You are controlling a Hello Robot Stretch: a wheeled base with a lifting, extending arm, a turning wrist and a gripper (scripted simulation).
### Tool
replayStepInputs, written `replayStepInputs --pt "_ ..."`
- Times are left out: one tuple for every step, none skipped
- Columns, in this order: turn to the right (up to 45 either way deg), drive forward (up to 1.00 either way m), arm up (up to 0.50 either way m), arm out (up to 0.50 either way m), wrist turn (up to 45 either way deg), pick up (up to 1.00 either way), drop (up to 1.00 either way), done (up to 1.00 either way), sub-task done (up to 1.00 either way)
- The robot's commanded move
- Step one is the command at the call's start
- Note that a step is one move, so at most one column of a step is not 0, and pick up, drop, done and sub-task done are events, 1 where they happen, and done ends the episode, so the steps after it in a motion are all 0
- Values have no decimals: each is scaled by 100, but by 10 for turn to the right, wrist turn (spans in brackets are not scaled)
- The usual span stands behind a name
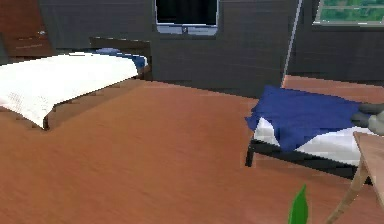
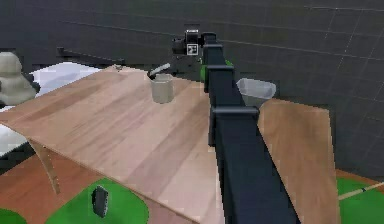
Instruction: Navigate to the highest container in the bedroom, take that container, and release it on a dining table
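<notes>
Pickup step — fingers (image 2: 160,70) out past the cup (image 2: 162,90), upper middle on the table (image 2: 100,120), not holding it — next, a clean lift.

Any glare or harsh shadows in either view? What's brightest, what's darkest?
Forward view: no glare; the white bed is brightest, the wall and screen are darkest, and the floor is evenly lit. Arm side view: the table top is evenly lit with no hot spots; the arm reads near-black against it.
</notes>
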Motion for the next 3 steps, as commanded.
replayStepInputs --pt "0 0 0 0 0 0 100 0 0" --pt "0 0 0 -10 0 0 0 0 0" --pt "0 0 0 0 0 0 0 100 0"
